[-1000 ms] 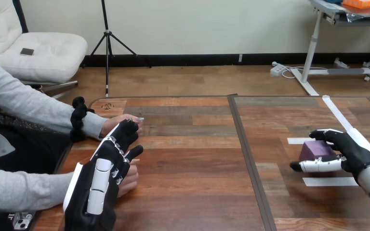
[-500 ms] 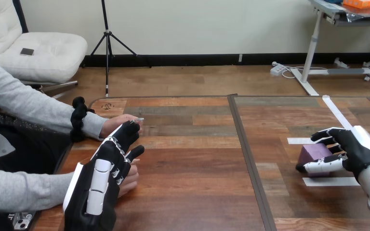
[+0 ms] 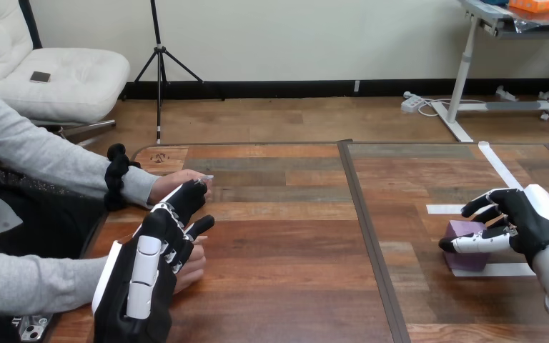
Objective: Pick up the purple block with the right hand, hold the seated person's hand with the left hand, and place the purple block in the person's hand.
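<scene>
Item under inspection: purple block (image 3: 468, 251), a matt, square-edged cube with flat faces, at the 4 o'clock area of the tabletop (image 3: 293, 236). It sits among white tape strips (image 3: 492, 269), one at its 12 o'clock and one touching its base at 6 o'clock; these probably mark its set-out position.

The right hand (image 3: 522, 221) comes in from the block's 3 o'clock and is still closing on it. The thumb is laid across the near face and the fingers are curled over the far top edge. This opposed pinch suits a hard block with parallel faces. The block has not left the surface. Judgement: the pick-up step is in hand and the carry is not begun.

At the 8 o'clock area, well apart from the block, the left hand (image 3: 146, 275) lies back-up over the person's nearer hand (image 3: 191, 270), whose fingers show from beneath at its 3 o'clock. The left hand's fingers are extended, with no curl round the person's hand visible, so the left hand is recorded as released, resting over. The person's farther hand (image 3: 175, 184) rests at 12 o'clock of its fingertips.

The tabletop is wood-grain plank, smooth, in two panels with a dark seam between them.
</scene>
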Controlling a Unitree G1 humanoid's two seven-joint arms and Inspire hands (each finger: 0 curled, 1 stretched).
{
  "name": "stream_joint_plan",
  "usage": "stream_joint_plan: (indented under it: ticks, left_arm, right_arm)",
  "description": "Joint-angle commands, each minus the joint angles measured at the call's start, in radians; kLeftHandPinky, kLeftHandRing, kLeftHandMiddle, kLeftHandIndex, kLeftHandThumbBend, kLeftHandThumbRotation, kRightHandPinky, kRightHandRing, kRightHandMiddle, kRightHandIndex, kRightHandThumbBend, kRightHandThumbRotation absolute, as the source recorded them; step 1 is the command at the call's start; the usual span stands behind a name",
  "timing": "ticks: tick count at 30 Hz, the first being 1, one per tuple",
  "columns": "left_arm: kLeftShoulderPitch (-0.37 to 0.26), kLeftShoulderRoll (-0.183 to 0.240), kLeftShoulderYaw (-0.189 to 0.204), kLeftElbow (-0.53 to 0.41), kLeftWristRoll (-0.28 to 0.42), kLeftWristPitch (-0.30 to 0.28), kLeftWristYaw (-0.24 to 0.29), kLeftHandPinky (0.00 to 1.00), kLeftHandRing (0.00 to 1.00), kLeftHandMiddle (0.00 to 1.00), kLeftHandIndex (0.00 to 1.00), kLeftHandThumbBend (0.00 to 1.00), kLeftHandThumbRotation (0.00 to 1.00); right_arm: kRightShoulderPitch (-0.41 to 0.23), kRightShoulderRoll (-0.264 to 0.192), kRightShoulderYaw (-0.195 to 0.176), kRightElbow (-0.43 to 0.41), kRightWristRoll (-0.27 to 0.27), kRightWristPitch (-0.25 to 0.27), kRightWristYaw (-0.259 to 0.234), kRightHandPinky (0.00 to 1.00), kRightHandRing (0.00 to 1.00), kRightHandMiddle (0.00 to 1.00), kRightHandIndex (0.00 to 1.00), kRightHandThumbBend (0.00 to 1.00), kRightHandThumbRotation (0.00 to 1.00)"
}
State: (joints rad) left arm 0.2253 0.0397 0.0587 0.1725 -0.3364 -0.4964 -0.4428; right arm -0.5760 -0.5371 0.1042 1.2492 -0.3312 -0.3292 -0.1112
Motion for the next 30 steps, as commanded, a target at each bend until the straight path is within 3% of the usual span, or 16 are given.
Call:
stream_joint_plan:
  ticks: [1, 19, 30]
  left_arm:
    - [-0.043, 0.009, 0.005, -0.039, -0.001, -0.011, -0.007, 0.86, 0.94, 0.9, 0.8, 0.71, 0.92]
    - [-0.047, 0.013, 0.008, -0.035, -0.006, -0.016, -0.017, 0.88, 0.96, 0.92, 0.78, 0.7, 0.93]
    - [-0.054, 0.005, 0.021, -0.025, 0.014, -0.04, 0.011, 0.88, 0.94, 0.9, 0.77, 0.68, 0.91]
  right_arm:
    - [-0.029, 0.012, 0.006, -0.007, -0.006, -0.034, -0.034, 0.43, 0.48, 0.51, 0.52, 0.81, 0.0]
    - [-0.03, 0.002, 0.018, -0.01, -0.017, -0.059, -0.029, 0.41, 0.46, 0.49, 0.47, 0.79, 0.0]
    - [-0.035, -0.001, 0.009, -0.02, -0.008, -0.075, -0.011, 0.41, 0.46, 0.48, 0.46, 0.8, 0.0]
